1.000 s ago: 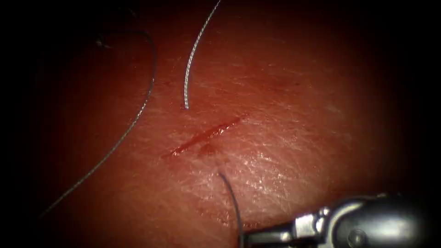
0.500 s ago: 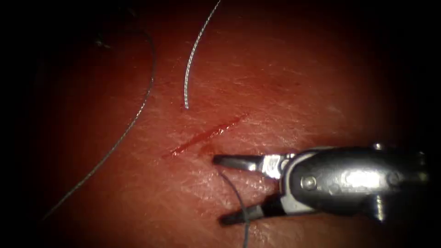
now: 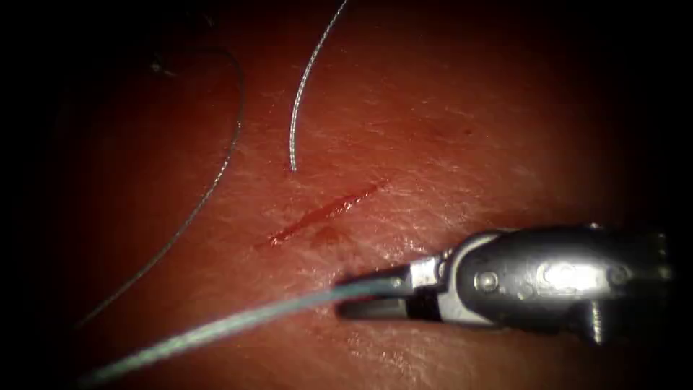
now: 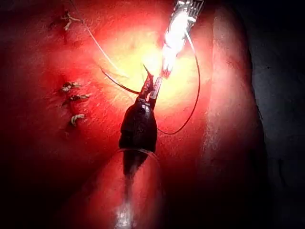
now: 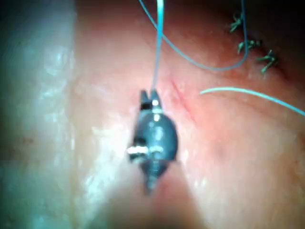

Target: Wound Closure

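In the endoscope view the short red cut (image 3: 325, 211) runs slantwise across the tissue (image 3: 447, 144). My right tool (image 3: 364, 295) lies just right of and below the cut, its jaws shut on the thread (image 3: 216, 331). From them the thread runs taut and pale toward the lower left. In the right wrist view the right tool (image 5: 150, 98) grips the same thread (image 5: 157, 47). In the left wrist view my left tool (image 4: 148, 86) holds a thin dark curved piece that looks like the needle (image 4: 119, 84), clear of the tissue, near the right tool (image 4: 174, 36).
A thread enters the tissue just above the cut, running in from the top edge. A dark thread loop (image 3: 229, 144) curves farther left. Several knotted stitches (image 4: 74, 98) sit on the tissue beside the tools in the left wrist view and also appear as stitches (image 5: 250, 45) in the right wrist view.
The right tool rose from the bottom edge, opened around the thread right of the cut, then shut on it. The thread, which ran straight down, now stretches toward the lower left.
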Tool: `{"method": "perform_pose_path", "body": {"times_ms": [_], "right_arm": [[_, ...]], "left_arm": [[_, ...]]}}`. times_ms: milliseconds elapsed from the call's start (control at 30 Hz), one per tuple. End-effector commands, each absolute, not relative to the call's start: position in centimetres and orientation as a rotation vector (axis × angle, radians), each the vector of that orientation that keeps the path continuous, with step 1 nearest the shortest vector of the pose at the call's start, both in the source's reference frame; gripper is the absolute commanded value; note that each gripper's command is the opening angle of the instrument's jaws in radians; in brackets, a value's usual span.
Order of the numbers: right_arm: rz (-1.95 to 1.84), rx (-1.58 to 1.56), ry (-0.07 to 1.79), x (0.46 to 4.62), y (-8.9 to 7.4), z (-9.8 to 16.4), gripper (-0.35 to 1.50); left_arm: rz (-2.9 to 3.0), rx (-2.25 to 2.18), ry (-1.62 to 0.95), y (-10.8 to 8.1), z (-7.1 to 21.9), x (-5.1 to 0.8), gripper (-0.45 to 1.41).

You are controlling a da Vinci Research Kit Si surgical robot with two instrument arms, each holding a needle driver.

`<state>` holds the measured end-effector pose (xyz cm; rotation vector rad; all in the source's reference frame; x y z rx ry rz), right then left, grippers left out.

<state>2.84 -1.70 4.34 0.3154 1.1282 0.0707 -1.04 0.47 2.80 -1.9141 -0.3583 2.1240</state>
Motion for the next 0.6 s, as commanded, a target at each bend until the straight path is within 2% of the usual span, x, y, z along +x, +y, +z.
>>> {"method": "perform_pose_path", "body": {"times_ms": [33,600], "right_arm": [[0.072,0.319,1.13,2.9,-1.73,4.37,-0.35],[0.01,0.388,1.108,2.92,-1.95,4.16,-0.35]], "left_arm": [[2.121,-1.914,-0.363,0.41,2.86,-1.1,-0.45],[2.121,-1.914,-0.362,0.41,2.86,-1.1,-0.45]]}}
